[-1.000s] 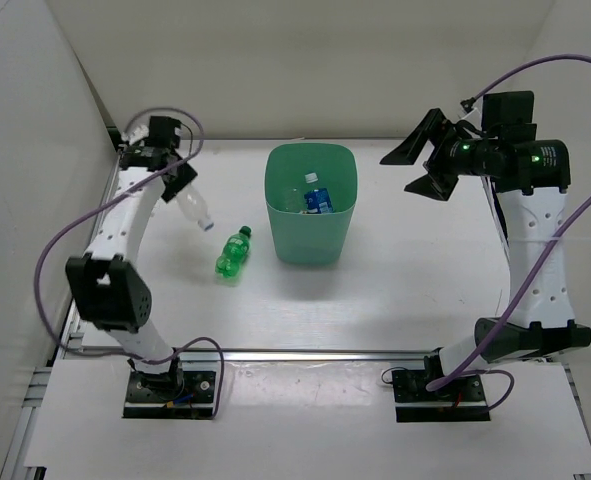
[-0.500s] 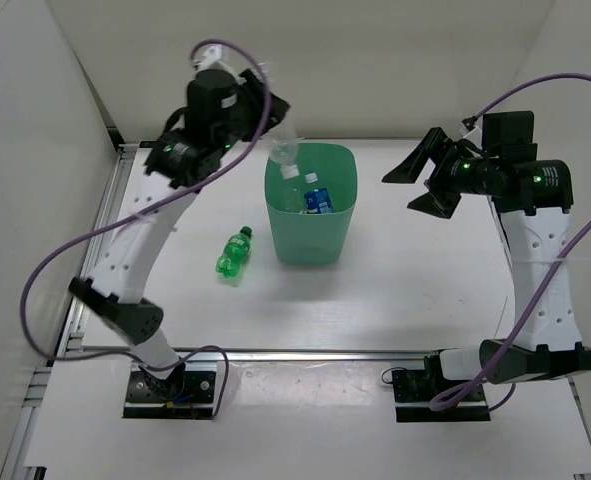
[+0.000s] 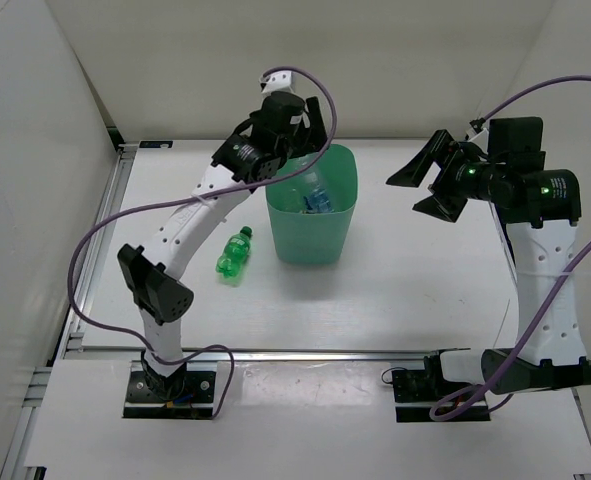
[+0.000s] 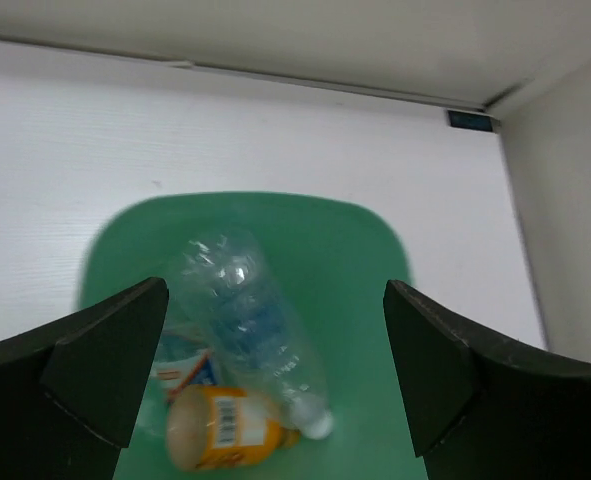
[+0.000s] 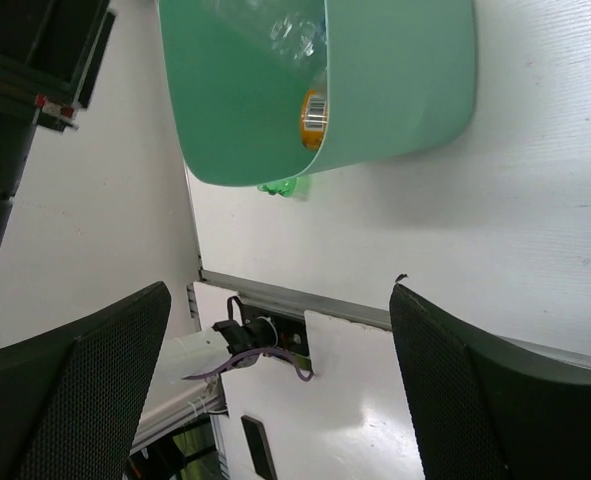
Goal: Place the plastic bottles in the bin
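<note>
left wrist / gripper: left gripper (image 4: 275,295) spread wide, nothing held; hangs over the bin mouth
left wrist / bin: bin (image 4: 370,260) mint-green, upright on the white worktop (image 4: 125,120); seen from above
left wrist / contents: clear bottle (image 4: 250,310) with white cap lies slantwise inside, blurred, clear of both fingers; orange bottle (image 4: 225,432) below it near the bottom; blue-label bottle (image 4: 190,370) partly hidden at the left; any further bottle under these cannot be made out
top external / left arm: reaches across to the bin's rear-left rim; left gripper above the rim; contact with the rim cannot be told
top external / right arm: right gripper (image 3: 420,188) open and empty; raised well to the right of the bin, apart from everything
top external / outside bin: green bottle (image 3: 233,253) lies on the worktop near the bin's left side, not touching it; only bottle seen outside
right wrist / view: bin wall and mouth from the side; orange bottle and clear bottle show inside; a bit of the green bottle peeks past the rim; fingers wide, nothing between them
progress: judged mostly done; at least three bottles in the bin, exact count inside uncertain; green bottle left to do
next: judged a pick of the green bottle, likely by the left arm as the nearer one; it lies on its side, so it may roll when pinched
</note>
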{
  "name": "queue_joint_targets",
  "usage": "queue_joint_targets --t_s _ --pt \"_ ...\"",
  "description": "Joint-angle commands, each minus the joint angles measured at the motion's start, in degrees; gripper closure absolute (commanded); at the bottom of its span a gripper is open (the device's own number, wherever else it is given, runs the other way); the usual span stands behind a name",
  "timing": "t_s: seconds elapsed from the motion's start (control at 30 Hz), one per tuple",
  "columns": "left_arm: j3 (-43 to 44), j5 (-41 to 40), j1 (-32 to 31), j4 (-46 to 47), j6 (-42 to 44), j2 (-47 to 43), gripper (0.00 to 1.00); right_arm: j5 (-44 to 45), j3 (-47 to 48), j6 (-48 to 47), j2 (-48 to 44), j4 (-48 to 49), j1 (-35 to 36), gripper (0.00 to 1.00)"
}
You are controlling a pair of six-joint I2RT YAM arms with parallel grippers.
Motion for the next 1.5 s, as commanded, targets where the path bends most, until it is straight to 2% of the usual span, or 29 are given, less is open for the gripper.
queue_joint_targets --t_s 0.0,0.07,0.1,0.13,0.17,0.2,0.23,0.27,0.33,0.4,0.47,0.6,0.77,1.03,1.23,1.27,1.37,1.4,1.43,1.47 --pt "-2.6 -12.5 0.3 0.8 6.1 -12.0 0.00 0.8 -0.2 -1.5 -1.1 0.3 0.1 0.07" --pt "-12.4 -19.7 0.3 0.8 6.7 -19.6 0.00 0.8 -0.2 -1.5 -0.6 0.3 0.1 0.07" --pt "-16.6 -21.5 3.4 0.8 5.3 -22.2 0.00 0.8 -0.2 -1.5 0.0 0.3 0.1 0.07" --pt "-20.9 -19.1 5.9 0.8 4.2 -24.5 0.00 0.8 0.3 -1.5 0.5 0.3 0.1 0.07" --pt "-29.1 -14.5 9.0 0.8 3.6 -26.6 0.00 0.3 0.3 -1.5 0.5 0.3 0.1 0.07" --pt "-32.7 -3.6 12.2 0.8 4.3 -29.8 0.00 0.3 0.3 -1.5 0.5 0.3 0.1 0.07" --pt "-35.8 1.7 18.0 0.8 5.0 -30.8 0.00 -0.2 0.3 -1.5 1.2 0.3 0.1 0.07" --pt "-41.4 7.1 20.7 0.8 5.9 -31.6 0.00 -0.2 0.3 -1.5 1.8 0.3 0.1 0.07" --pt "-46.6 17.3 25.7 2.3 9.0 -33.1 0.00 -1.4 0.9 -0.9 2.4 0.3 0.1 0.07" --pt "-52.7 21.0 27.1 3.7 12.5 -33.1 0.00 -2.0 0.9 -0.9 2.4 0.3 0.1 0.07" --pt "-55.5 24.4 27.7 4.4 14.5 -31.8 0.00 -2.5 0.9 -0.9 2.4 0.3 0.1 0.07" --pt "-55.5 30.6 30.0 5.5 19.4 -27.2 0.00 -3.0 0.4 -0.9 3.0 0.3 0.1 0.07" --pt "-54.2 37.0 31.9 6.3 20.7 -20.6 0.00 -3.0 0.4 -1.5 3.0 0.3 0.1 0.07" --pt "-54.2 38.4 30.4 6.8 20.7 -11.4 0.00 -2.5 0.9 -1.5 2.4 0.3 -1.6 0.07" --pt "-53.7 38.2 26.3 6.8 20.7 -6.0 0.02 -2.5 -0.2 -1.5 1.4 0.3 -2.7 0.06" --pt "-53.7 38.2 26.3 6.8 20.7 -5.4 0.08 -2.5 -0.2 -1.5 1.4 0.3 -2.7 0.06" --pt "-55.1 40.5 26.3 6.8 19.4 -5.4 0.39 -3.0 -0.7 -1.5 1.4 0.3 -3.2 0.06" --pt "-56.0 38.1 26.8 6.8 19.4 -6.2 0.62 -3.0 -0.7 -1.5 1.4 0.3 -3.2 0.06" --pt "-56.5 36.8 26.8 6.8 18.5 -7.2 0.68 -3.0 -0.7 -1.5 1.4 0.3 -3.2 0.06" --pt "-56.5 35.6 27.4 6.8 17.4 -10.2 0.69 -3.0 -0.7 -1.5 1.4 0.3 -3.2 0.06"
